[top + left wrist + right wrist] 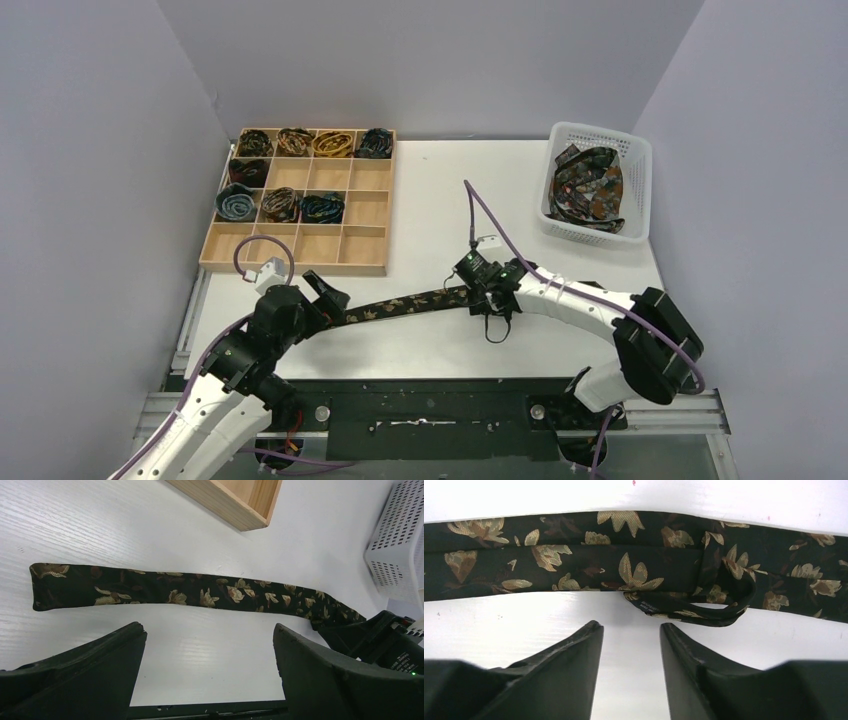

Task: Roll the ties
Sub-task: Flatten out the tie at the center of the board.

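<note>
Far left, toward the back: wooden tray [215,255], several compartments each holding coiled ties [333,143].

My left pincer [207,630] hung low over the surface [440,200], jaws wide apart, nothing between them; one flat tie [200,592] lay just beyond its tips. The tie's long axis ran left to right across the near surface; left end squared off and nearer my bases, right end angled slightly toward the back. Underside probably up, judging by the centre seam and keeper loop [724,595].

My right pincer [630,626] was at the tie's middle stretch, jaws a little apart and gripping nothing; tips just beside the tie's edge, near the loop.

Far right: white basket [640,160] with a loose heap of ties [590,185].

Handling, my judgement: light, limp, likely slick; it would not hold a shape, and a coil would spring loose if let go; best pinched across the full width at one end to start a tight first turn, the other pincer steadying the strip.
</note>
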Robot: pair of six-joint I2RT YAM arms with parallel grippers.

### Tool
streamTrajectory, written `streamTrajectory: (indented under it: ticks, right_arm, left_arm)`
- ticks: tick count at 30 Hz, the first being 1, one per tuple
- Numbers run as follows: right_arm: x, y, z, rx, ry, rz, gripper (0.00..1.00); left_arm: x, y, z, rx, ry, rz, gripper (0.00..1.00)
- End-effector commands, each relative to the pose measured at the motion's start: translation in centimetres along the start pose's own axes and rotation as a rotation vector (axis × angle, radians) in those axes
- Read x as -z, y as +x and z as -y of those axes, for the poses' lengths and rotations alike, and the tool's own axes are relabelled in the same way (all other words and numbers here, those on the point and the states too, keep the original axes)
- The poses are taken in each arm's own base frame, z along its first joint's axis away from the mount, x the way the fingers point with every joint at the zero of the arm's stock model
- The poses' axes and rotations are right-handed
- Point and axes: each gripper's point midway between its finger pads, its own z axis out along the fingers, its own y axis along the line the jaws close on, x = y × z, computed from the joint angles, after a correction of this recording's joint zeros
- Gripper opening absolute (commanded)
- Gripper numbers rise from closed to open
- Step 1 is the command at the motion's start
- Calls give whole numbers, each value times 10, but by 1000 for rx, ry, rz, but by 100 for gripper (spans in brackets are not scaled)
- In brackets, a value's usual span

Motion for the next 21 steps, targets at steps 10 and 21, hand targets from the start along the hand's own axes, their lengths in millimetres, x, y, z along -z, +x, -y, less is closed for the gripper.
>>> streamTrajectory:
  ticks: [10,21]
  right_arm:
    - [-28,-9,6,-22,51,48,48]
    - [-52,9,16,61,-26,-46,28]
  left_arm:
    - [-3,-6,10,3,45,14,97]
    - [-6,-1,9,11,49,-1,97]
